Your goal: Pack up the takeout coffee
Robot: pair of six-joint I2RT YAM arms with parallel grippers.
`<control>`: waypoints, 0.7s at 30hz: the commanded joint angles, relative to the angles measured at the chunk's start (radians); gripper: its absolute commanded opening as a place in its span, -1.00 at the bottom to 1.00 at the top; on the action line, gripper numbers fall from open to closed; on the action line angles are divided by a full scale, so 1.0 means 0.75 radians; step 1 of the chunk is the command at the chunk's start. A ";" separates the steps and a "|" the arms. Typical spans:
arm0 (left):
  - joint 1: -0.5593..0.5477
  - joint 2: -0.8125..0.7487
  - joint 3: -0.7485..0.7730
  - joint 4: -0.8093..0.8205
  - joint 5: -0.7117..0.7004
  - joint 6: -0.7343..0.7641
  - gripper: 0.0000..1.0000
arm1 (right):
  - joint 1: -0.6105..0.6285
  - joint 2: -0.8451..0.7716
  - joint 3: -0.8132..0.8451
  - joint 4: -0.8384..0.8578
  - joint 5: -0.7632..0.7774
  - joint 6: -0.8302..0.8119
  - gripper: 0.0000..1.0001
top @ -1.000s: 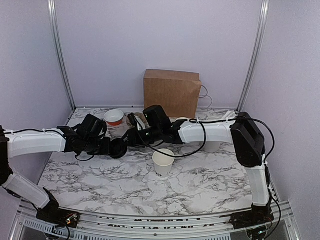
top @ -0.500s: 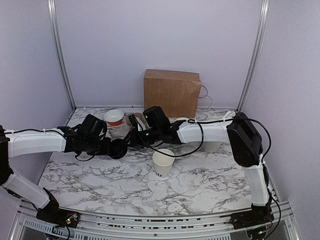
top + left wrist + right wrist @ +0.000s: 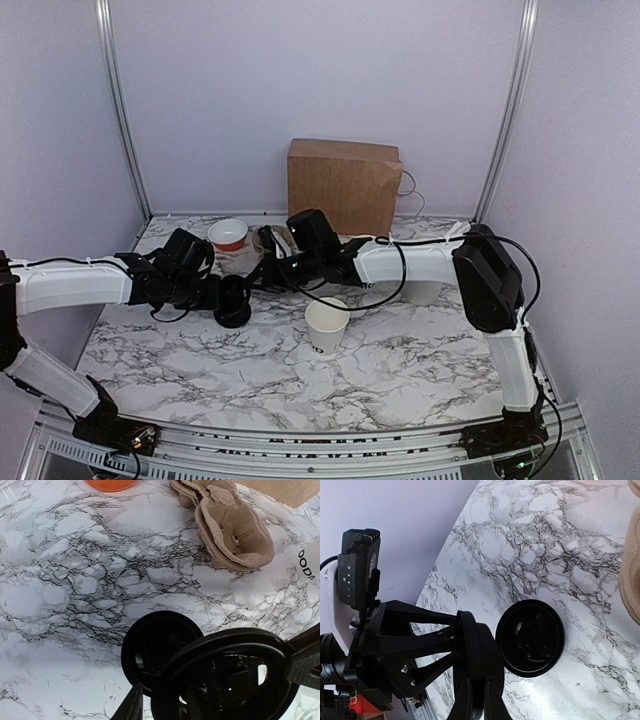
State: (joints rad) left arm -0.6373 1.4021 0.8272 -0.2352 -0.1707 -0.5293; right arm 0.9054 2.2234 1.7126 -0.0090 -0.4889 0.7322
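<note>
The table (image 3: 420, 370) has a white top with grey-black marble veins. Plain lilac walls (image 3: 300, 80) close it on three sides, with metal posts (image 3: 118, 100) in the back corners. A brown paper bag (image 3: 345, 185) stands upright against the back wall.

A lidless white paper cup (image 3: 326, 322) stands near the middle of the table. In the left wrist view the black letters "OOD" can be read on another cup, farther back; the rest is cut off.

The right gripper (image 3: 479, 690) is closed on the rim of a round black plastic lid (image 3: 225, 680), which it holds above the table. The left gripper (image 3: 222, 295) is at the same lid, and I cannot tell if its fingers press it. A second black lid (image 3: 530, 637) lies flat on the marble just beside. The takeout coffee as a closed cup I cannot make out in any view.
</note>
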 commanded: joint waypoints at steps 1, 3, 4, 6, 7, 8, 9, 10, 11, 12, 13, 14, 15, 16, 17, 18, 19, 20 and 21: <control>-0.004 -0.025 0.033 -0.018 -0.022 0.008 -0.30 | -0.001 0.008 0.076 0.024 0.013 -0.020 -1.00; -0.005 -0.053 0.043 -0.033 -0.012 0.011 -0.24 | -0.001 -0.003 0.079 0.004 0.045 -0.042 -1.00; -0.005 -0.069 0.047 -0.042 0.000 0.013 -0.21 | -0.001 -0.010 0.078 -0.011 0.062 -0.061 -1.00; -0.004 -0.106 0.054 -0.050 0.031 0.016 -0.14 | -0.002 -0.027 0.079 -0.037 0.104 -0.094 -1.00; -0.005 -0.127 0.055 -0.054 0.048 0.016 -0.09 | -0.002 -0.042 0.079 -0.047 0.126 -0.111 -1.00; -0.005 -0.148 0.056 -0.057 0.068 0.017 -0.06 | -0.003 -0.054 0.079 -0.061 0.149 -0.128 -1.00; -0.004 -0.169 0.057 -0.059 0.091 0.020 -0.04 | -0.002 -0.069 0.079 -0.072 0.172 -0.147 -1.00; -0.005 -0.193 0.057 -0.061 0.111 0.022 0.00 | -0.001 -0.081 0.079 -0.084 0.198 -0.165 -1.00; -0.004 -0.213 0.060 -0.062 0.130 0.022 0.02 | -0.002 -0.095 0.079 -0.094 0.223 -0.182 -1.00; -0.004 -0.234 0.062 -0.062 0.150 0.022 0.04 | -0.003 -0.108 0.077 -0.101 0.243 -0.198 -1.00; -0.005 -0.253 0.066 -0.061 0.170 0.022 0.06 | -0.002 -0.121 0.072 -0.105 0.269 -0.211 -1.00; -0.004 -0.269 0.071 -0.063 0.194 0.019 0.07 | -0.003 -0.135 0.065 -0.108 0.285 -0.224 -1.00; -0.005 -0.284 0.078 -0.063 0.211 0.014 0.07 | -0.003 -0.148 0.062 -0.110 0.298 -0.242 -1.00; -0.005 -0.295 0.087 -0.061 0.224 0.006 0.08 | -0.003 -0.164 0.055 -0.111 0.315 -0.254 -1.00; -0.005 -0.311 0.096 -0.061 0.235 -0.006 0.09 | -0.004 -0.183 0.045 -0.110 0.332 -0.271 -1.00; -0.005 -0.321 0.107 -0.062 0.251 -0.022 0.09 | -0.003 -0.203 0.035 -0.113 0.357 -0.290 -1.00; -0.005 -0.329 0.119 -0.060 0.269 -0.039 0.10 | -0.002 -0.227 0.025 -0.117 0.380 -0.310 -1.00; -0.003 -0.337 0.136 -0.053 0.285 -0.065 0.11 | -0.002 -0.252 0.013 -0.125 0.412 -0.336 -1.00; -0.002 -0.345 0.149 -0.046 0.301 -0.084 0.12 | -0.003 -0.282 0.000 -0.129 0.446 -0.361 -1.00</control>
State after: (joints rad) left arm -0.6373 1.1782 0.8818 -0.2668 -0.0158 -0.5411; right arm 0.9051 2.1239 1.7226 -0.0940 -0.2638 0.5507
